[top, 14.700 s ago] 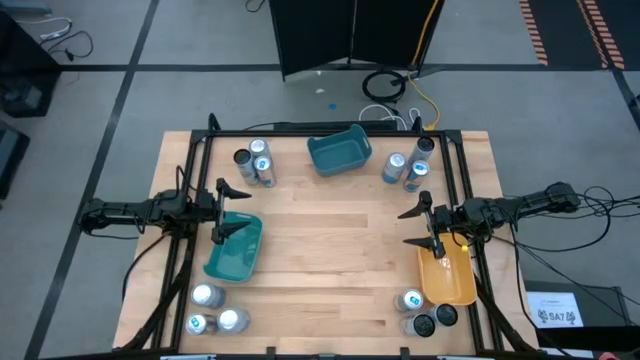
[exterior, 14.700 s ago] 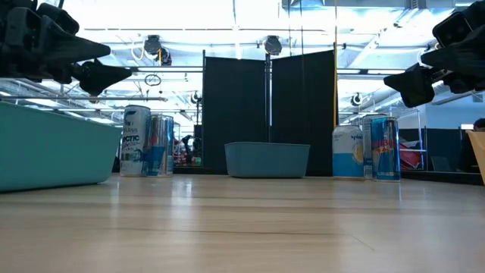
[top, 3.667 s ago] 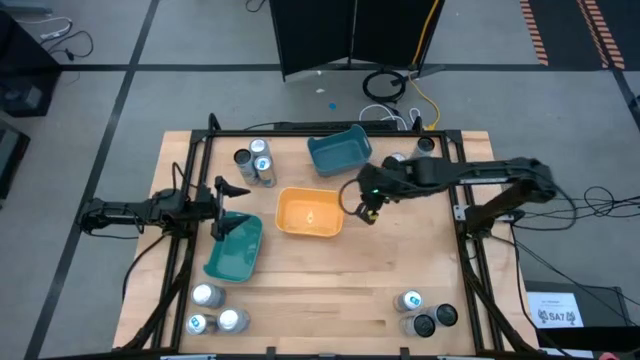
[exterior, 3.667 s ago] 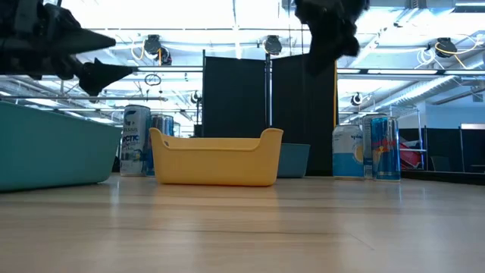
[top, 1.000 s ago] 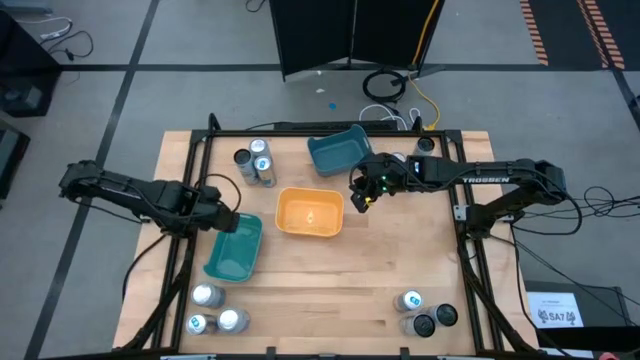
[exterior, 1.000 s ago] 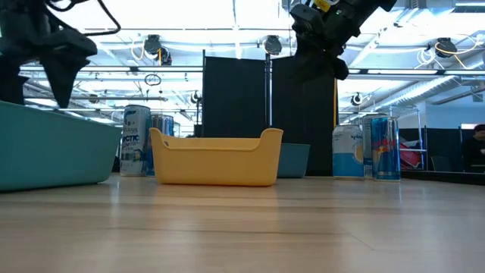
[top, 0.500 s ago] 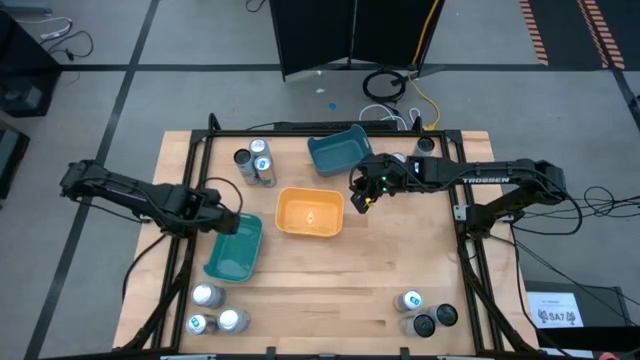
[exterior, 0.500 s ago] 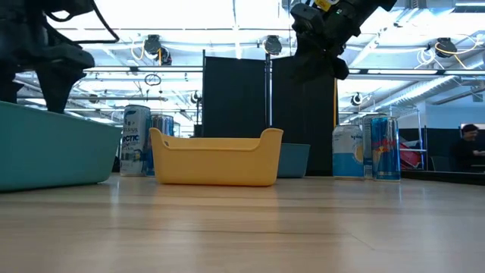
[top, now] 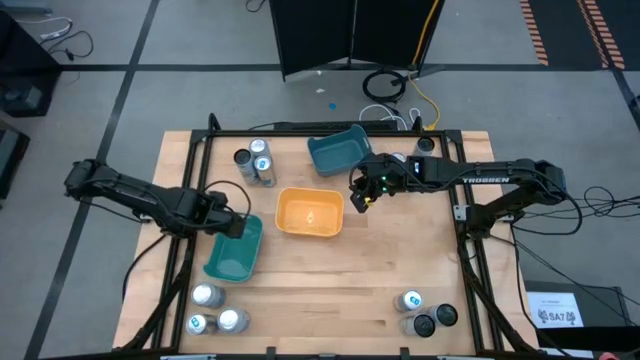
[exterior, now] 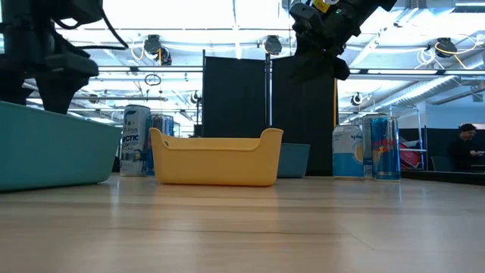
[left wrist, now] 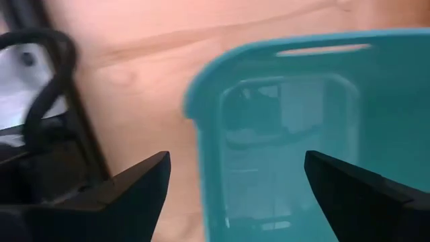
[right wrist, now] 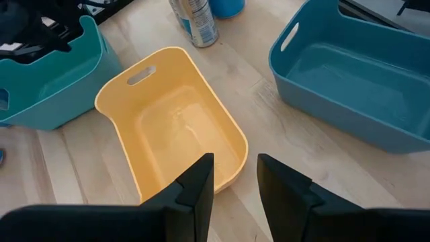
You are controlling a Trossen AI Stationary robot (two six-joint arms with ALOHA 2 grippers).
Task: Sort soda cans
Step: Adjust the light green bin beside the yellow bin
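The left pincer [top: 236,222] is spread over the left rim of the teal tray [top: 235,258]. The right pincer [top: 362,199], narrowly parted and empty, hangs beside the orange tray [top: 309,213]; its arm reads "TROSSEN". Cans [top: 257,163] stand at the bench [top: 370,270] corners.

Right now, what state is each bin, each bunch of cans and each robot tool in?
Orange bin: upright, empty.
Teal bin: upright, empty.
Blue bin: upright, empty.
Cans: standing on the table, none in a bin.
Left tool: open, straddling the teal bin's rim.
Right tool: empty, jaws slightly apart, to the right of the orange bin.
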